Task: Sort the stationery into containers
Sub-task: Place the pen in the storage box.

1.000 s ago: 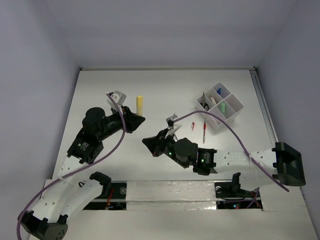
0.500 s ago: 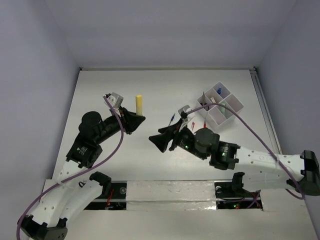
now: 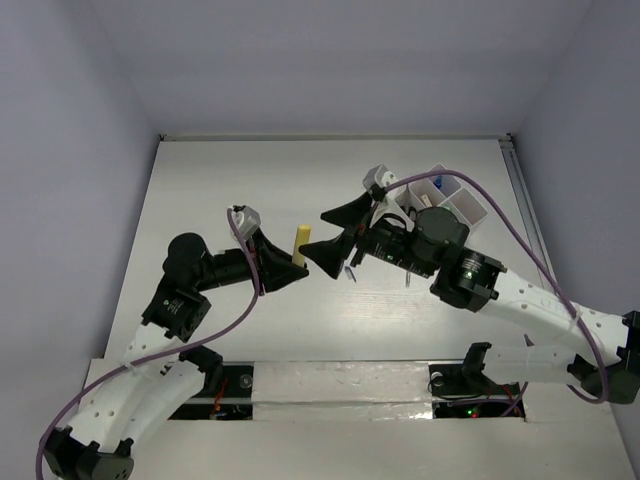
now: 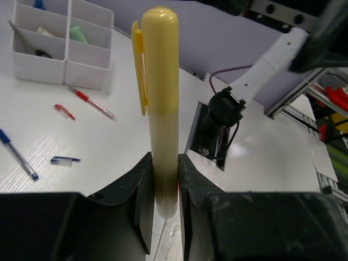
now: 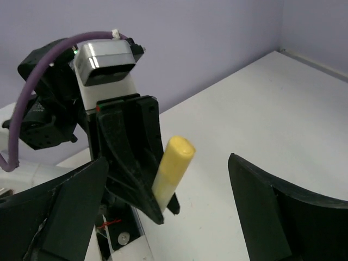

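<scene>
My left gripper [image 4: 163,185] is shut on the lower end of a yellow highlighter [image 4: 160,103], which it holds off the table; it shows at mid-table in the top view as the highlighter [image 3: 300,243]. My right gripper [image 3: 335,236] stands wide open facing it, one finger on each side of the stick's capped end. In the right wrist view the highlighter [image 5: 173,169] points up between my right gripper's [image 5: 168,217] spread fingers without touching them. The white divided tray [image 3: 462,206] sits at the back right, with several items in its compartments.
On the table in front of the tray [image 4: 89,73] lie a red pen [image 4: 92,103], a red cap [image 4: 64,111], a blue pen [image 4: 19,155] and a dark blue cap [image 4: 65,160]. The right arm covers most of them from above.
The left gripper has carried the highlighter right, toward mid-table. The right arm has swung up and back to meet it, and its jaws have gone from shut to wide open.
</scene>
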Action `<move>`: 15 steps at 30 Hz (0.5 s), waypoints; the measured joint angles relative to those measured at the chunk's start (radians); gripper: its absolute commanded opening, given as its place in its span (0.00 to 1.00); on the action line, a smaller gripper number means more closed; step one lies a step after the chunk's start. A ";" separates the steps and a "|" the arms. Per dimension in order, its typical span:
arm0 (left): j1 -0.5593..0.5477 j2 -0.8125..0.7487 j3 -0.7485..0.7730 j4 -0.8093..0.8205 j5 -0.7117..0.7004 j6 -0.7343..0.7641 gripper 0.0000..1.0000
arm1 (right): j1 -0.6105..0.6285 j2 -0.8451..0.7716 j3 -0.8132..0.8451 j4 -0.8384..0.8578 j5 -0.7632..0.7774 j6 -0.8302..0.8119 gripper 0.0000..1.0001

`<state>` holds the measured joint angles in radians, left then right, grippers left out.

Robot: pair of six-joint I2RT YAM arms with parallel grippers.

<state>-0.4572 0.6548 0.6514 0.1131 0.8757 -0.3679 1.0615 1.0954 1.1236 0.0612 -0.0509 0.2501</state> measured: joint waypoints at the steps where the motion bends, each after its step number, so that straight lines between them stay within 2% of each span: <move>1: 0.000 -0.008 -0.005 0.020 0.022 -0.011 0.00 | -0.003 0.006 0.004 -0.002 -0.017 -0.004 0.97; 6: 0.000 -0.024 -0.010 0.087 0.090 -0.047 0.00 | -0.019 0.055 0.009 -0.010 -0.103 -0.011 0.94; 8: -0.005 -0.024 -0.010 0.101 0.105 -0.055 0.00 | -0.021 0.082 0.013 -0.011 -0.134 -0.011 0.84; 9: -0.006 -0.023 -0.010 0.107 0.110 -0.058 0.00 | -0.021 0.094 0.014 -0.010 -0.148 -0.010 0.74; 11: -0.007 -0.023 -0.010 0.112 0.119 -0.061 0.00 | -0.021 0.113 0.014 -0.008 -0.179 -0.006 0.63; 12: -0.007 -0.022 -0.010 0.114 0.120 -0.062 0.00 | -0.021 0.121 0.014 -0.003 -0.197 -0.001 0.50; 14: -0.007 -0.016 -0.011 0.113 0.118 -0.062 0.00 | -0.021 0.132 0.015 0.011 -0.220 0.007 0.34; 15: -0.007 -0.014 -0.012 0.111 0.117 -0.061 0.00 | -0.021 0.136 0.015 0.015 -0.231 0.012 0.14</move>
<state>-0.4641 0.6407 0.6395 0.2241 0.9932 -0.4290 1.0405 1.2312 1.1385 0.0765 -0.2817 0.2623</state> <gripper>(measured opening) 0.149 0.442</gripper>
